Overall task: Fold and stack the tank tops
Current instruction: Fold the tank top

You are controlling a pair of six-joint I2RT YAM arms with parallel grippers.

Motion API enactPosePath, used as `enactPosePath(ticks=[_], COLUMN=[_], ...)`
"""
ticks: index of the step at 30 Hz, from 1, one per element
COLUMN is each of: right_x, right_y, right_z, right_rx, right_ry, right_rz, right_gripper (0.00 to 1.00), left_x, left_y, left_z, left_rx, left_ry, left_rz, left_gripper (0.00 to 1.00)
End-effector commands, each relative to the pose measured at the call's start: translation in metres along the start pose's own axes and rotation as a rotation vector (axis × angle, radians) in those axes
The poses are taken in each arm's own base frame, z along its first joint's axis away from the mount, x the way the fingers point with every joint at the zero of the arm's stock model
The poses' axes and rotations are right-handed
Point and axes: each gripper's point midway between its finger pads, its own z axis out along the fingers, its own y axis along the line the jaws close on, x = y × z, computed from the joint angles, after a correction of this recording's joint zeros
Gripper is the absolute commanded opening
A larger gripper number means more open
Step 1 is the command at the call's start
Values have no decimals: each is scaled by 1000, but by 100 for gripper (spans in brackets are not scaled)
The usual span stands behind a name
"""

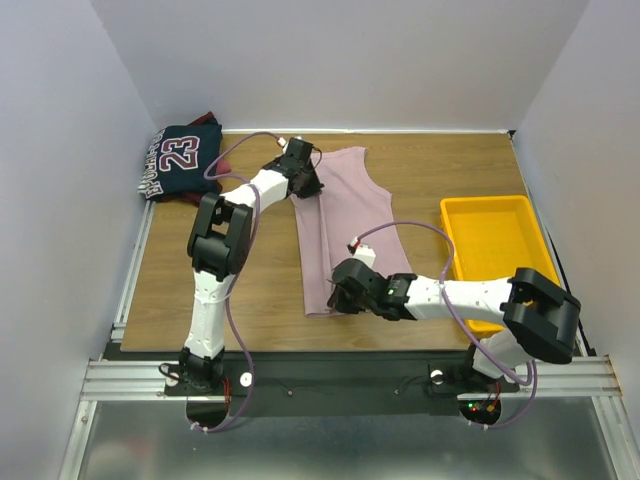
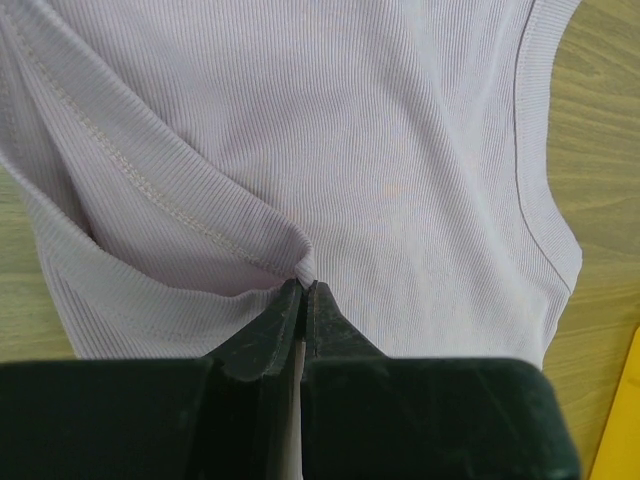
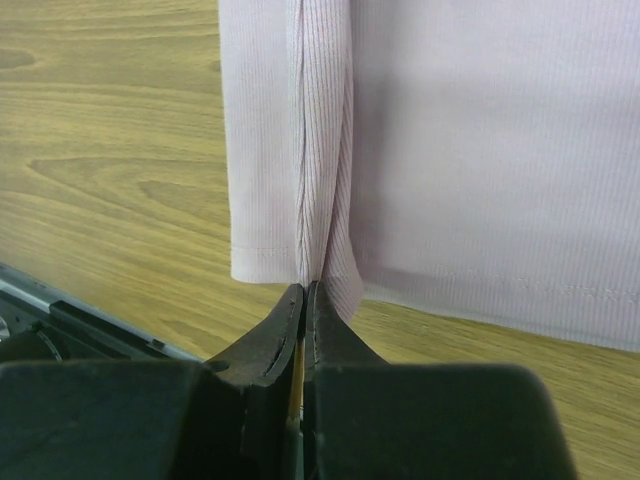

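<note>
The dusty pink tank top lies lengthwise in the middle of the table, its left side folded over. My left gripper is shut on a pinch of its upper left edge near the armhole. My right gripper is shut on the bottom hem's folded left part. The navy tank top with "23" lies crumpled at the far left corner. A bit of the maroon tank top shows under it.
The yellow plastic tray stands at the right, partly under my right arm. Purple cables loop above both arms. White walls close in on the table at left, back and right. The metal rail runs along the near edge.
</note>
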Motion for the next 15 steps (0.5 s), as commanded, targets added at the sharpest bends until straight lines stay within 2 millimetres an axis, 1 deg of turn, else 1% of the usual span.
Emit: enactPosePath(ticks=[1,2,5,7,8,9,10,11,12,13,14,15], right_x=[-3,-3,-4,-6,-6,-8,-12,-13,-17,-19,-22,-30], right_y=[0,-1,-4,-3,-4,-4,1,2,4,7,10,15], right_z=[-6,-6,-8,-12,-13,-15,-20,-23,-26,-30,-33,-40], right_rx=[-17,-15,-12,-19,-21,-26,-46,-50,-58,-69,-78,-84], right_ry=[-18,-21,-31,-39,-39,-46,-54,-57,-66,-74,-81,-103], right_rz=[30,31,42,47,49,46,46,43,40,38,35,25], right_gripper=[6,6,13,21,25,29,39,45,54,57,57,57], left_x=[-23,-21,-20,-20,-20,-21,-24,-26,-33,-37,-41,-49], left_y=[-19,-21,-22,-25,-27,-31,-35,-40,-48,-53,-58,-67], left_z=[0,0,1,0,-2,-4,-8,-11,-19,-25,-29,-40], left_rx=[38,40,45,53,63,74,87,112,139,158,175,209], left_ry=[-72,-71,-69,-70,-71,-78,-87,-99,-119,-133,-145,-167], left_rz=[5,7,14,18,25,33,41,49,52,54,53,59], left_gripper=[0,0,0,12,29,37,43,50,52,55,56,56])
